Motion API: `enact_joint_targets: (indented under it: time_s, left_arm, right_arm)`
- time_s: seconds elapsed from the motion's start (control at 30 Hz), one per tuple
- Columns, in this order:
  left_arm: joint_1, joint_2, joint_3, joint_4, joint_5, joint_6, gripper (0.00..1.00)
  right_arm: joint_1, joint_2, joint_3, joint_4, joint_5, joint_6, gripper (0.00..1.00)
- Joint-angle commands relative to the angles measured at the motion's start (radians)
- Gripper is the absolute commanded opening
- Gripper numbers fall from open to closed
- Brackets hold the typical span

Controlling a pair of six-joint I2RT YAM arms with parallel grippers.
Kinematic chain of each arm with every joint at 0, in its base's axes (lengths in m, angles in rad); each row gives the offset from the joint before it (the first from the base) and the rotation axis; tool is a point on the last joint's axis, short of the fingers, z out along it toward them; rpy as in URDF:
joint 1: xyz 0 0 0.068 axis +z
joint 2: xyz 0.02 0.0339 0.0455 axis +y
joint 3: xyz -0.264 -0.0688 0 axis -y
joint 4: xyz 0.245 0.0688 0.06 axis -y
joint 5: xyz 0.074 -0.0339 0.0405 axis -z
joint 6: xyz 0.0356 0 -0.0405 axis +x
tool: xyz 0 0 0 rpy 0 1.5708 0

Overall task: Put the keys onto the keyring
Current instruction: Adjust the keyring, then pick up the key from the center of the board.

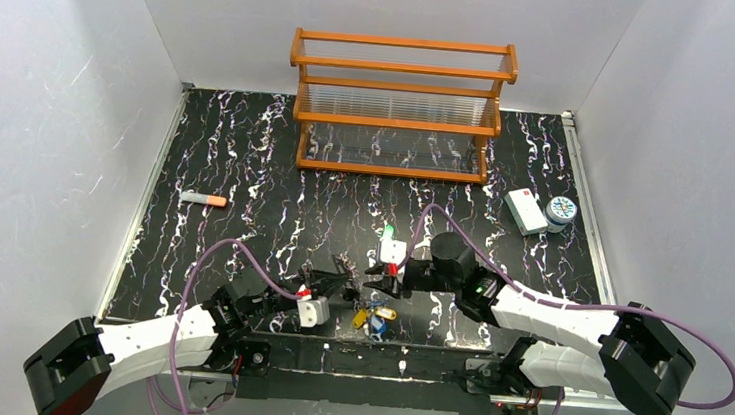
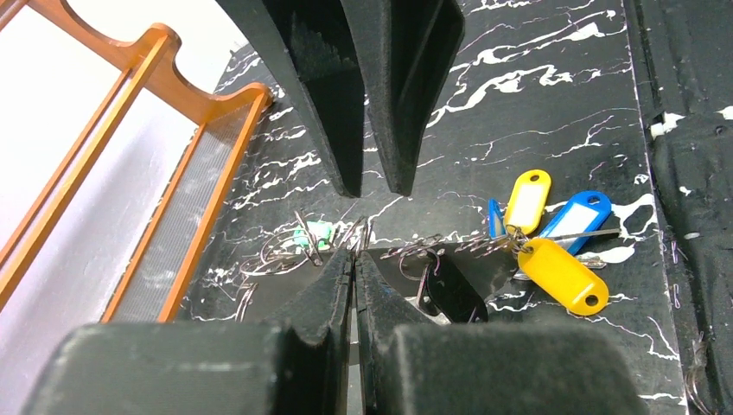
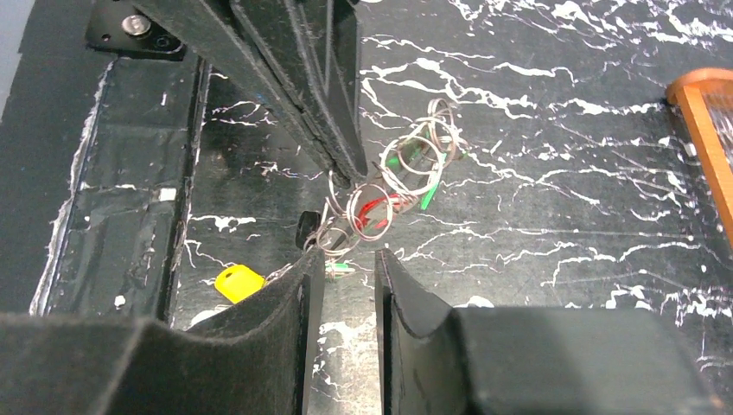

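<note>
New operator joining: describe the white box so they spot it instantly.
Find the wooden rack at the back. Down to its right, two small things sit side by side. The white box is the rectangular one on the left; its neighbour is a round patterned tin.

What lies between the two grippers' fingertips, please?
Thin wire rings with green and red bits lie between left gripper and right gripper, per the right wrist view.

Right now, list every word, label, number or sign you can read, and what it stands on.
None can be read.
White rectangular box: markings too small.
Round patterned tin: lid design too small to read.
Yellow plastic key tag and blue plastic key tag: label windows look blank.
</note>
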Motion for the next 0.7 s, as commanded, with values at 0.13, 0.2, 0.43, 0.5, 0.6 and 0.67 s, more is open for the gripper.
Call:
enact_joint_targets:
  time_s: [0.13, 0.2, 0.43, 0.5, 0.6, 0.67]
  left_arm:
    - [-0.004, 0.011, 0.03, 0.018, -0.157, -0.377, 0.0]
    - [-0.004, 0.039, 0.045, 0.004, -0.19, -0.484, 0.0]
    - [-0.004, 0.168, 0.093, -0.021, -0.319, -0.786, 0.0]
    - [-0.004, 0.193, 0.105, -0.024, -0.314, -0.808, 0.0]
    - [-0.004, 0.216, 0.118, -0.029, -0.314, -0.829, 0.0]
    - [-0.004, 0.219, 0.123, -0.031, -0.309, -0.829, 0.0]
  right_arm:
    - [-0.011, -0.028, -0.031, 0.173, 0.356, 0.265, 0.64]
    - [-0.023, -0.019, -0.022, 0.172, 0.485, 0.386, 0.72]
    - [-0.171, 0.129, 0.175, -0.163, 0.666, 0.683, 0.85]
    - [-0.236, 0.195, 0.267, -0.273, 0.621, 0.744, 0.85]
    - [-0.315, 0.294, 0.359, -0.395, 0.567, 0.822, 0.81]
    - [-0.346, 0.351, 0.408, -0.459, 0.507, 0.827, 0.8]
